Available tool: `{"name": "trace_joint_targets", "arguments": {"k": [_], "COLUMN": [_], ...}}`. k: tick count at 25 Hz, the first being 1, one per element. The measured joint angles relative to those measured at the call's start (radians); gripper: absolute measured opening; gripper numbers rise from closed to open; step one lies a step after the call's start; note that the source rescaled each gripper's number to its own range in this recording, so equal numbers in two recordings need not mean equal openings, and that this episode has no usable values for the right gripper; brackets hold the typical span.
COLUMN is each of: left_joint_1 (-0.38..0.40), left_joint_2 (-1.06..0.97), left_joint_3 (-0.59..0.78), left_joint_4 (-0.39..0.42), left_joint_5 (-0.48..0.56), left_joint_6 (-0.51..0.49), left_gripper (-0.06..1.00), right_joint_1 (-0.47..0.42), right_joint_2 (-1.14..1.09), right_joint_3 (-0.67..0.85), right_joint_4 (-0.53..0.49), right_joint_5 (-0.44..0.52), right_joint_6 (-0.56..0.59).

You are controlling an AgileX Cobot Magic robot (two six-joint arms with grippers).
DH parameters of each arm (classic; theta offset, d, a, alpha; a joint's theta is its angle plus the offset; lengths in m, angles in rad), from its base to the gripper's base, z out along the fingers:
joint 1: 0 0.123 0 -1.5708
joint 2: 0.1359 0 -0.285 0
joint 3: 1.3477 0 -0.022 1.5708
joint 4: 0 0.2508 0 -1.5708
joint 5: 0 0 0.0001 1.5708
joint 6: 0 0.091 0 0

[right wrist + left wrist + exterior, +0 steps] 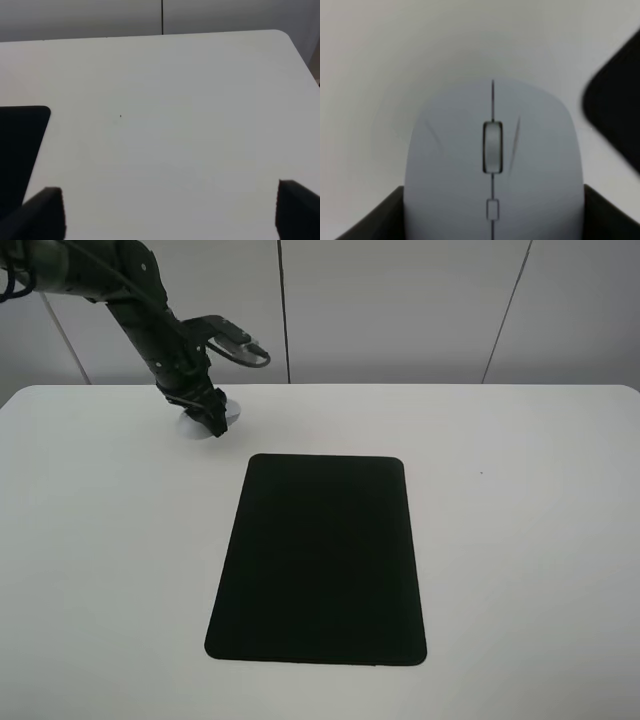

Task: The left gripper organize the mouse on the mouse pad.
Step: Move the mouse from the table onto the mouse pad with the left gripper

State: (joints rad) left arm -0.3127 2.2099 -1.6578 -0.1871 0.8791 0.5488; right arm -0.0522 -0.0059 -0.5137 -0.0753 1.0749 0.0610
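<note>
The white mouse [193, 427] is held just above the white table at the far left, beyond the far-left corner of the black mouse pad [318, 560]. My left gripper [211, 416] is down over it and hides most of it. In the left wrist view the mouse [492, 165] fills the space between the dark fingers [370, 217], which press against both its sides; a corner of the pad [615, 115] shows beside it. My right gripper [170, 212] hangs open over bare table, with the pad's edge [17, 145] to one side.
The white table [520, 540] stretches wide around the pad. A pale panelled wall [400, 310] stands behind the far edge. The left arm [130, 290] reaches in from the far left corner.
</note>
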Motion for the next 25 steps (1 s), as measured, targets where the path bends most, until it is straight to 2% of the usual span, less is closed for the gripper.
{"name": "trace_joint_targets", "arguments": {"k": [6,15,20,25], "left_joint_1": [-0.101,-0.307,-0.409,-0.455], "left_joint_2": [-0.011,-0.023,-0.023,-0.025], "left_joint_3": [0.0,0.0,0.0,0.026], "left_joint_4": [0.001,-0.005,0.047,0.17], "left_joint_5": [0.073,0.088,0.091,0.091], "left_joint_6": [-0.286,-0.672,-0.853,-1.032], "left_gripper": [0.01,0.01,0.01,0.01], "right_joint_1": [0.0,0.0,0.0,0.0], "right_joint_2": [0.0,0.0,0.0,0.0], "right_joint_3": [0.0,0.0,0.0,0.0], "right_joint_4": [0.0,0.0,0.0,0.0], "right_joint_5": [0.0,0.0,0.0,0.0], "right_joint_6": [0.0,0.0,0.0,0.0]}}
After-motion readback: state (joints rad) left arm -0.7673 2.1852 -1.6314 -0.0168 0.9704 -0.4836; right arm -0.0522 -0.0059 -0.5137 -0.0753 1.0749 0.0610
